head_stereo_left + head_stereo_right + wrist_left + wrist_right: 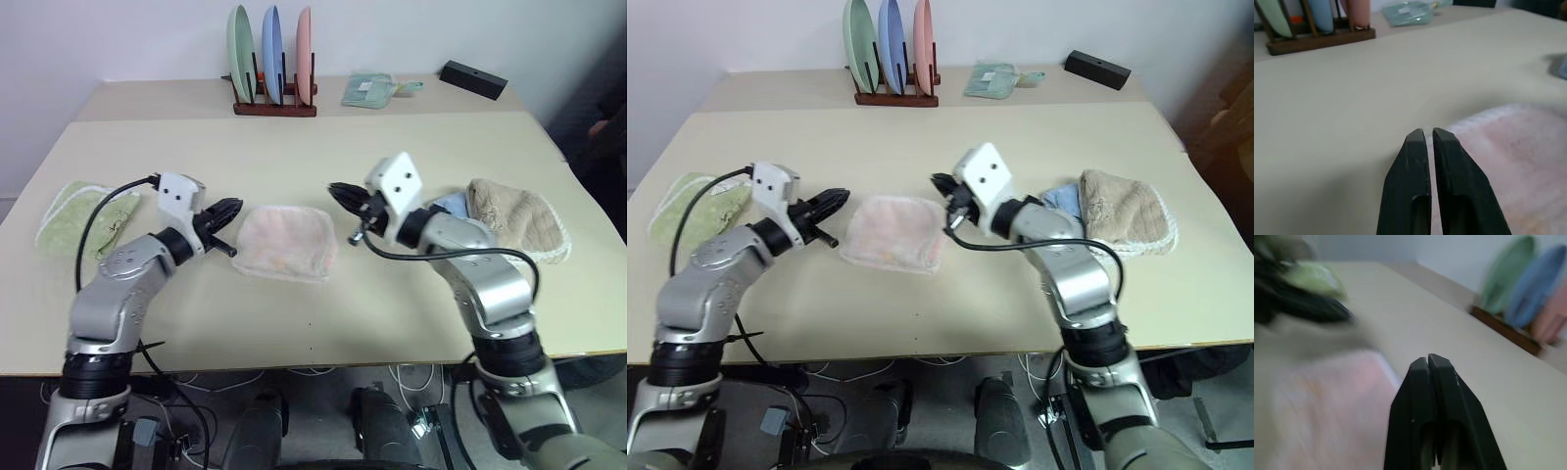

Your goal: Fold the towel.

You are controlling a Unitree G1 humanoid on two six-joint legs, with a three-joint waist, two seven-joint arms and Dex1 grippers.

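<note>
The towel (286, 242) lies folded into a compact, roughly square pad near the middle of the table (323, 157), flat on the surface, between the two grippers.

Left gripper (233, 208): it points toward the left edge of the towel and stands just beside that edge. In the left wrist view the two black fingers (1411, 166) are pressed together, with only a hairline seam between them. They hold nothing. The tips appear clear of the cloth, though the angle makes a light touch hard to rule out.

Right gripper (339, 192): it hangs above the table near the far right corner of the towel, pointing toward the left gripper. In the right wrist view its fingers (1447, 396) are closed tight against each other and carry nothing. The towel shows below them as a blurred pink area; the fingers stand off it.

Other items: a light green cloth (80, 217) lies at the table's left edge, well apart from the towel. A beige cloth (519, 217) lies to the right, with a light blue cloth (450, 205) just showing beside it, behind the right arm. At the far side stand a wooden rack (275, 106) with three upright plates (271, 49), a small pale green plastic item with a handle and a black box (473, 78).
</note>
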